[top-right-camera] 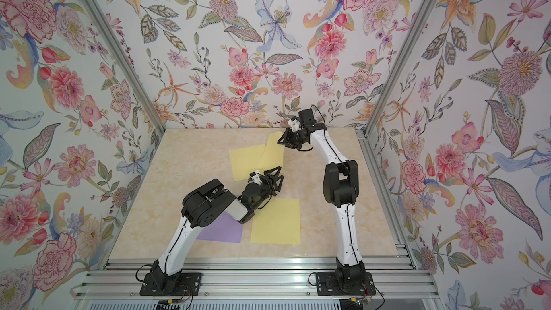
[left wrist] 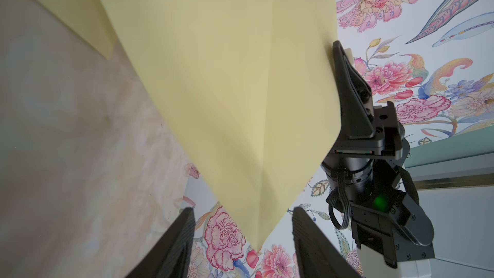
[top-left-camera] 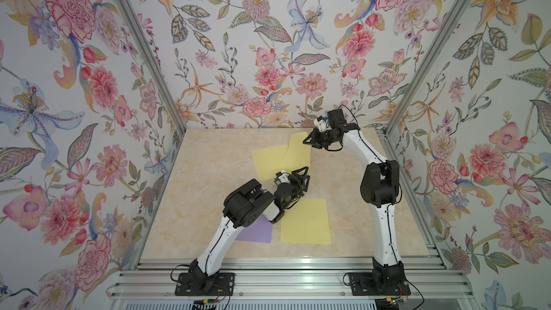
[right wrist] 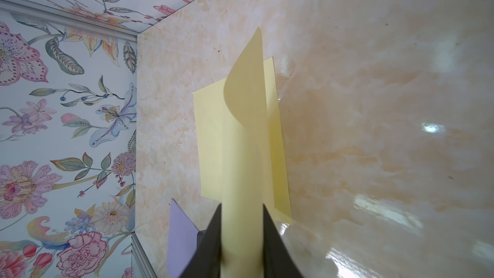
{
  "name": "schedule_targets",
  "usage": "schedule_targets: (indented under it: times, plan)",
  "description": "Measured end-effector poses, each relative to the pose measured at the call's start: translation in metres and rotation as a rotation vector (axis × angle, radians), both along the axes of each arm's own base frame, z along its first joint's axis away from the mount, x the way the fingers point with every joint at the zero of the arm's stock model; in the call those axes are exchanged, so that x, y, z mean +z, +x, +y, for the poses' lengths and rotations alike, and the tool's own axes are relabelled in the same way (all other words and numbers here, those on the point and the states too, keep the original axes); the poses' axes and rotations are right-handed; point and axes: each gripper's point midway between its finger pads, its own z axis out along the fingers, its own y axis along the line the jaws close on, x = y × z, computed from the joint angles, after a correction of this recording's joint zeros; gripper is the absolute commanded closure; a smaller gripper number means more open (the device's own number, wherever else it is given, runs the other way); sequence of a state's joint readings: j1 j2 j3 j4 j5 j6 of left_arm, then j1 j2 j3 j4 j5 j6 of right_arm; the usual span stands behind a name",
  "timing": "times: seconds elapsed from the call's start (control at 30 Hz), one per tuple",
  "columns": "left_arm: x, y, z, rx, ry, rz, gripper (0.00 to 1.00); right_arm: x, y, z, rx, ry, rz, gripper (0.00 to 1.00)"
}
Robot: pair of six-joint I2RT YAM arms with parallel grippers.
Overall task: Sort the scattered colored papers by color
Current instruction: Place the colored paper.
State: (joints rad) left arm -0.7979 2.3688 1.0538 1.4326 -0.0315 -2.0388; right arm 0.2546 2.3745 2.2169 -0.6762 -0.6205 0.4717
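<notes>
The left arm hides much of the lavender sheet (top-left-camera: 259, 234) at the worktop's (top-left-camera: 208, 174) front, beside a flat yellow sheet (top-left-camera: 305, 222). Farther back, the right tool (top-left-camera: 307, 141) pinches a curling yellow sheet (top-left-camera: 298, 152), its long axis running front to back, above a third yellow sheet (top-left-camera: 267, 162). The left tool (top-left-camera: 304, 174) gapes around its near corner; contact is unclear.

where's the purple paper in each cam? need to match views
In a top view: purple paper, partly under the left arm.
In a top view: same spot, beside the near yellow sheet.
Left wrist: not in it.
Right wrist: next to the right gripper.
Landmark: lifted yellow sheet, in all four.
</notes>
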Motion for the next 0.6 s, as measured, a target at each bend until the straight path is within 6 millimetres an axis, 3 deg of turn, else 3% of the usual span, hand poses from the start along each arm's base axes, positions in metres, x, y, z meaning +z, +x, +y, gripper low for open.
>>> schedule_targets:
  times: [0.23, 0.6]
  plan:
    - [-0.02, 0.012, 0.017, 0.074, 0.045, -0.004, 0.48, 0.0, -0.001, 0.0, 0.003, -0.003, 0.004, 0.77]
    - [0.004, 0.05, 0.035, 0.15, 0.026, -0.092, 0.53, -0.011, -0.013, 0.002, 0.012, -0.012, 0.04, 0.78]
